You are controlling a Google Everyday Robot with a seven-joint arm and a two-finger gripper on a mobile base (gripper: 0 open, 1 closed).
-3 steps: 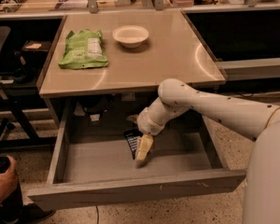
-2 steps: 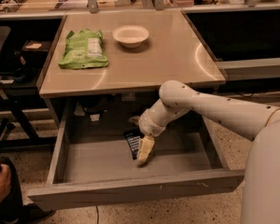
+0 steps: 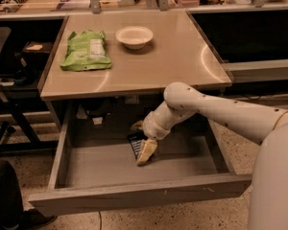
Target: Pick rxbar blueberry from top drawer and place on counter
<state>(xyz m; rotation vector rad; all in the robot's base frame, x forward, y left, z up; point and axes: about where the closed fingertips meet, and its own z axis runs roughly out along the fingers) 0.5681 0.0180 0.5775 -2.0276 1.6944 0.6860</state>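
Judging by how things lie, this is the grasp step, w/ nothing lifted yet: the rxbar blueberry (image 3: 135,142) lies flat on the floor of the top drawer (image 3: 134,193), toward the back and near the middle, its dark wrapper partly covered by the gripper (image 3: 145,150). That gripper is down inside the open drawer, tip pointing at the floor at the bar's near-right edge, touching it or v. close. It is about half open and closing, not yet pinching the bar. The arm (image 3: 221,114) comes in from the right and reaches down in front of the counter's front edge, with open space above. On the counter a green bag (image 3: 85,50) sits at left w/ a white bowl (image 3: 134,36) just beside it toward the back; the front and right parts show bare surface. Next move, as I read it: get a firm hold on the bar, raise it out of the drawer to clear the counter's edge, then go over and set it down away from bag and bowl. Risk: the thin flat wrapper may slide on the smooth floor rather than be caught.
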